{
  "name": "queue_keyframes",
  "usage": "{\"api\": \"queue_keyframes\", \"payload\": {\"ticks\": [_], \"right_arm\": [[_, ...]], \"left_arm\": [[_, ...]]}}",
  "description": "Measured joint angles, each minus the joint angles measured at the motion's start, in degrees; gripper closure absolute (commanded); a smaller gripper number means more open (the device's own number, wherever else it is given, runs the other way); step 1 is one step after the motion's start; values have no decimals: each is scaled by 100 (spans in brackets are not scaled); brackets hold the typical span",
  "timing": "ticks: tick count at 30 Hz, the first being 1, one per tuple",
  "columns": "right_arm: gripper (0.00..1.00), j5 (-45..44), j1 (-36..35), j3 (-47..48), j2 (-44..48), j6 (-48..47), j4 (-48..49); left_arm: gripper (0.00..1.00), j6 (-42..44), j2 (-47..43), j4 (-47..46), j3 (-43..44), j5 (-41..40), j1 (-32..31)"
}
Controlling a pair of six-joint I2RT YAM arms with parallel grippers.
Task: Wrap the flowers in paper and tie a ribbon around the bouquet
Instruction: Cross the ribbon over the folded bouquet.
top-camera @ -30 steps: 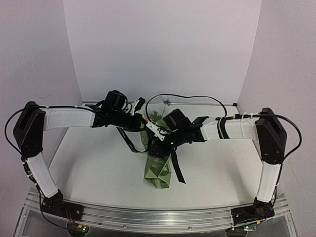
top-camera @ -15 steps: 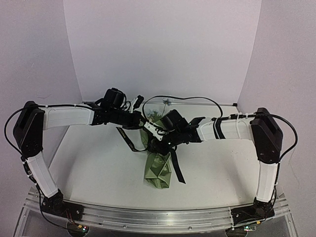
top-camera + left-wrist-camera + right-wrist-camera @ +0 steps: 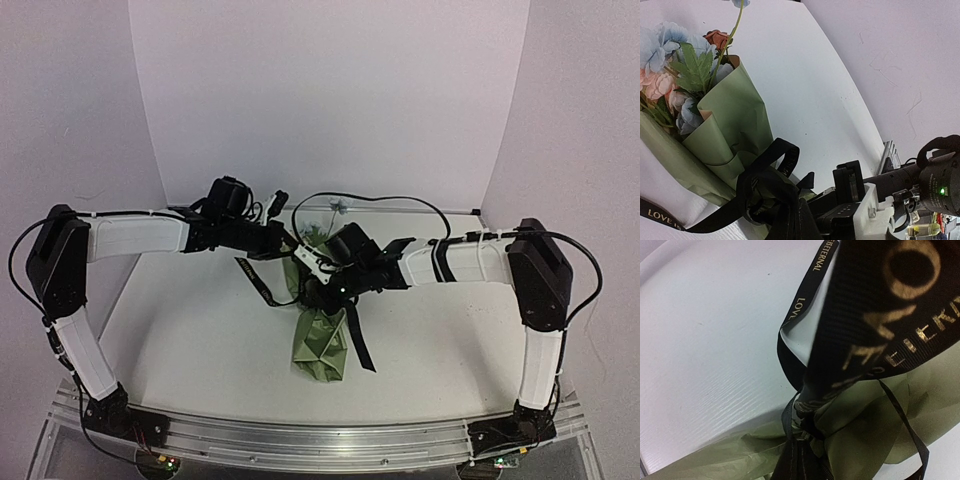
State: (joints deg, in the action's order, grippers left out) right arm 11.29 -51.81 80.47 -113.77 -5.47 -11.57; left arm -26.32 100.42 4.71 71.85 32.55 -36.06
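Bouquet: ribbon looped round its narrow middle
Left gripper: clamped on ribbon
Right gripper: clamped on ribbon, near the loop

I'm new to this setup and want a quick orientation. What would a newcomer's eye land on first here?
First, the bouquet lying in the middle of the table: an olive-green paper cone with pale blue, pink and orange-red blooms at its far end. Next, the black ribbon with gold lettering, bunched around the cone's waist, and the left arm and right arm meeting over it.
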Motion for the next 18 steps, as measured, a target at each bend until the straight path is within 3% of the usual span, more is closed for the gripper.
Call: {"api": "queue_keyframes", "payload": {"ticks": [3, 8, 10, 18], "right_arm": [[98, -56, 0, -83, 46, 96, 40], [73, -83, 0, -122, 85, 285, 70], [68, -88, 0, -122, 85, 349, 84], [69, -94, -7, -99, 80, 477, 109]], "left_arm": [[100, -60, 0, -69, 0, 37, 18], [100, -90, 0, -163, -36, 84, 29], [100, -101, 0, -181, -37, 100, 29], [100, -121, 0, -190, -37, 179, 36]]}}
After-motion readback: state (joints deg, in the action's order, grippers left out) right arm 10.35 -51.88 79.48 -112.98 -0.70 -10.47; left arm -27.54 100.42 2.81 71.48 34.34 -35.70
